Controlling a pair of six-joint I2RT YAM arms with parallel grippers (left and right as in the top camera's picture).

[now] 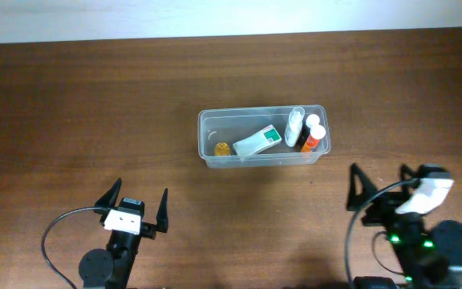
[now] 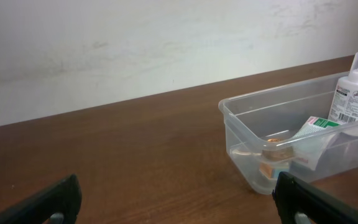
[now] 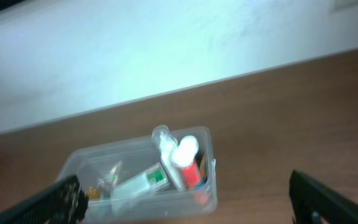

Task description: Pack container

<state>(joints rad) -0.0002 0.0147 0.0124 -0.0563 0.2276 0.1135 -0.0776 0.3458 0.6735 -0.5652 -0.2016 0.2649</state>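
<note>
The clear plastic container (image 1: 207, 136) stands in the middle of the brown table. Inside it lie a white and green box (image 1: 257, 142), a small gold round thing (image 1: 222, 148), a clear white bottle (image 1: 294, 127) and an orange tube with a white cap (image 1: 313, 136). The container also shows in the left wrist view (image 2: 241, 127) and in the right wrist view (image 3: 207, 199). My left gripper (image 1: 139, 210) is open and empty, near the front edge, left of the container. My right gripper (image 1: 383, 193) is open and empty, at the front right, well clear of the container.
A pale wall (image 2: 135, 43) runs behind the table's far edge. Black cables (image 1: 54, 241) loop beside both arm bases at the front edge.
</note>
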